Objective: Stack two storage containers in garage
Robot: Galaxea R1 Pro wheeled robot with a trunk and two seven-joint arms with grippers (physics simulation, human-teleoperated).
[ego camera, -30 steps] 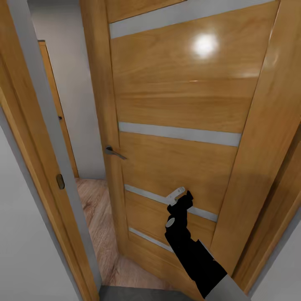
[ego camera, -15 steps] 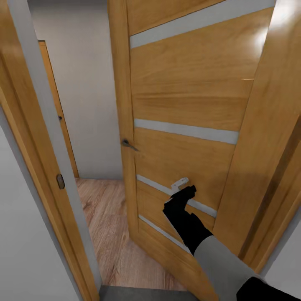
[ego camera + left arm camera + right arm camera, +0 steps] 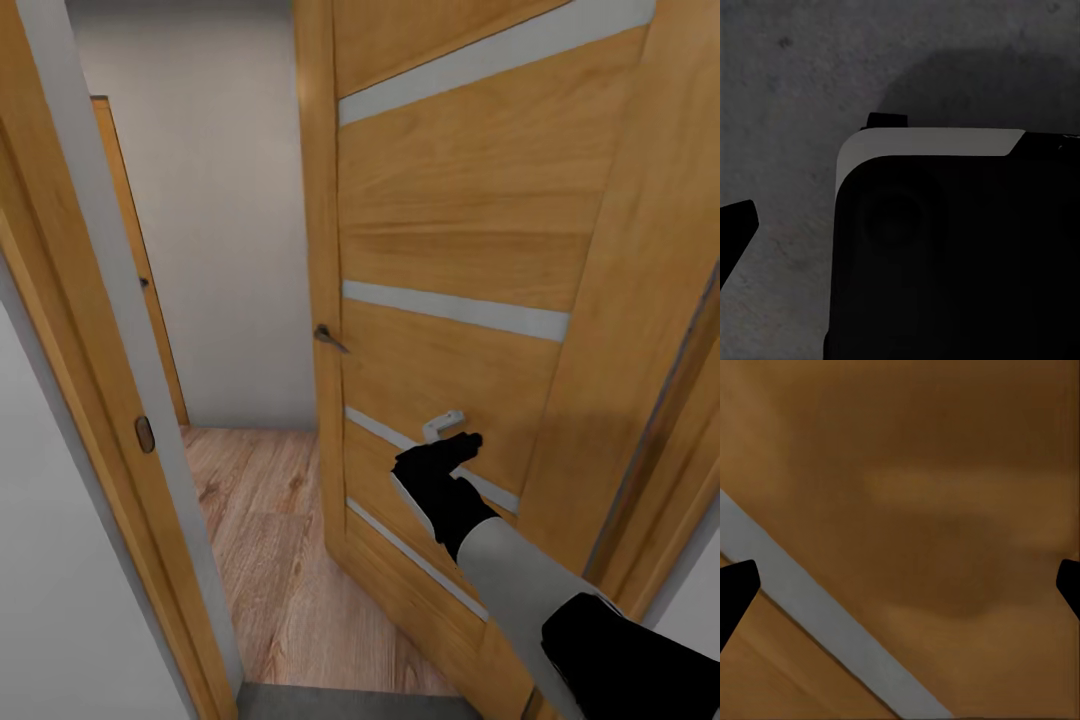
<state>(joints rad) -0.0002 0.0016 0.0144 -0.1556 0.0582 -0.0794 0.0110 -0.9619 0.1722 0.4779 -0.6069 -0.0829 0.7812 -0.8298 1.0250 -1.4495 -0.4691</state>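
From the head view we saw, at the far left, the door frame [image 3: 95, 330] with a small dark latch plate [image 3: 145, 434] set in its edge, and through the gap beside it a plain grey wall [image 3: 230, 220] and a strip of light wood-plank floor [image 3: 270, 560] of the room beyond. Right of that gap stood the wooden door [image 3: 450, 250], swung partly open, crossed by pale grey bands, with a dark lever handle [image 3: 330, 338] on its left edge. Our right gripper [image 3: 452, 432] was up against the lower part of the door, beside one of the pale bands; in the right wrist view its two dark fingertips [image 3: 736, 589] sat wide apart with the door panel [image 3: 945, 510] close in front of them, so the fingers were spread. In the left wrist view we saw dark grey concrete floor [image 3: 795, 90] and a black, pale-edged part of our own body [image 3: 945, 247]; one fingertip [image 3: 735, 225] of the left gripper showed, and we could not tell how its fingers stood
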